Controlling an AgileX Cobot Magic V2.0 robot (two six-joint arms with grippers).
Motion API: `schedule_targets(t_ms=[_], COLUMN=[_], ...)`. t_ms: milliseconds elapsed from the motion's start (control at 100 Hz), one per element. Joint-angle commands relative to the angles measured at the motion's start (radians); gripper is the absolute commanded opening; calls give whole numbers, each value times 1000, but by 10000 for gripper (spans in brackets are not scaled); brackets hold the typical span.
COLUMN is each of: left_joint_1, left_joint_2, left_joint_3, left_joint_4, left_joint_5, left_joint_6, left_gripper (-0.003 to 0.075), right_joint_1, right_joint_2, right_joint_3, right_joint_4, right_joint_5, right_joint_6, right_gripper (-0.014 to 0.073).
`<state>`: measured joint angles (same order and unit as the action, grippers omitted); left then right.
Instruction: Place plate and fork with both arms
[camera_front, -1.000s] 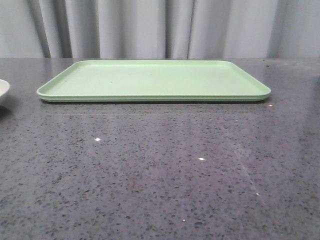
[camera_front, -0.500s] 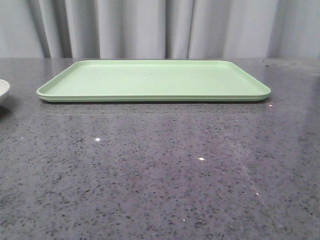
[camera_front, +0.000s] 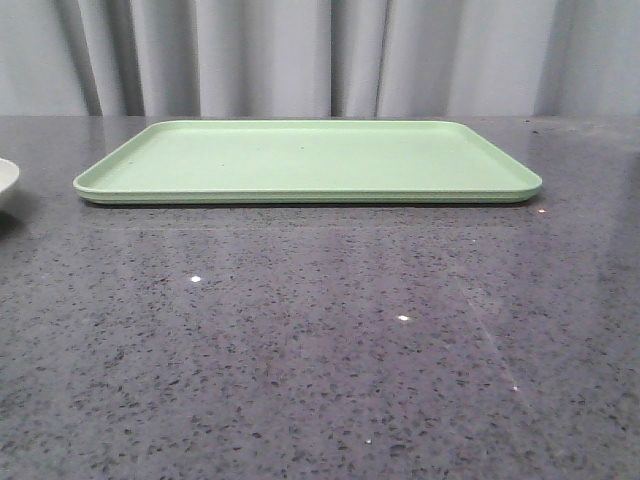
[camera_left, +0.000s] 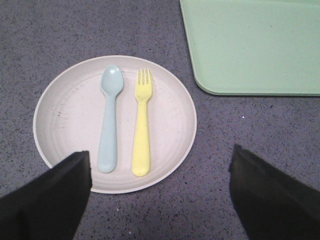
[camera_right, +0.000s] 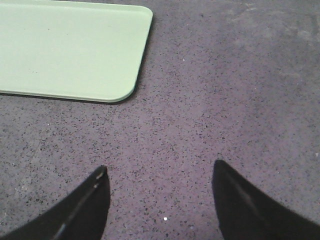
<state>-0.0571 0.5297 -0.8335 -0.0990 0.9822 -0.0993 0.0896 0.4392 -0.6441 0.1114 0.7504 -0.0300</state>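
Now the round cream-white plate (camera_left: 65, 120) lies on the speckled grey table (camera_left: 215, 165) beside the flat light-green tray (camera_left: 255, 45), carrying the small yellow plastic fork (camera_left: 141, 130) and a pale blue spoon (camera_left: 109, 120); left gripper (camera_left: 160, 175) and right gripper (camera_right: 160, 187) both hang wide apart, holding nothing

A flat rectangular light-green tray (camera_front: 308, 160) with rounded corners and a low raised rim is seen lying on a dark grey speckled worktop (camera_front: 320, 340). Pale grey pleated curtains (camera_front: 320, 55) are hung behind the worktop. A pale blue-green spoon (camera_left: 108, 120) is laid bowl up, handle straight.
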Motion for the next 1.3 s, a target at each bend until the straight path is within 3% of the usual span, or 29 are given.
schedule_targets(t_ms=[0, 310, 660, 960, 1290], left_joint_1=[-7, -7, 11, 183, 301], left_joint_2=[12, 27, 176, 308, 494], left_joint_3=[-32, -34, -38, -60, -138], left_joint_4=[-12, 220, 324, 324, 134], left_joint_5=[-83, -109, -129, -211, -245], left_joint_6=[-11, -68, -75, -41, 99], left_gripper=[605, 605, 605, 598, 598], right_joint_1=[-5, -5, -5, -5, -5], right_joint_2=[13, 13, 13, 13, 13], right_joint_3=[-33, -33, -33, -33, -33], right_joint_4=[2, 2, 2, 2, 2], right_joint_5=[-70, -88, -118, -123, -123], right_joint_6=[-4, -4, -4, -4, -4], right_gripper=[490, 490, 490, 490, 490])
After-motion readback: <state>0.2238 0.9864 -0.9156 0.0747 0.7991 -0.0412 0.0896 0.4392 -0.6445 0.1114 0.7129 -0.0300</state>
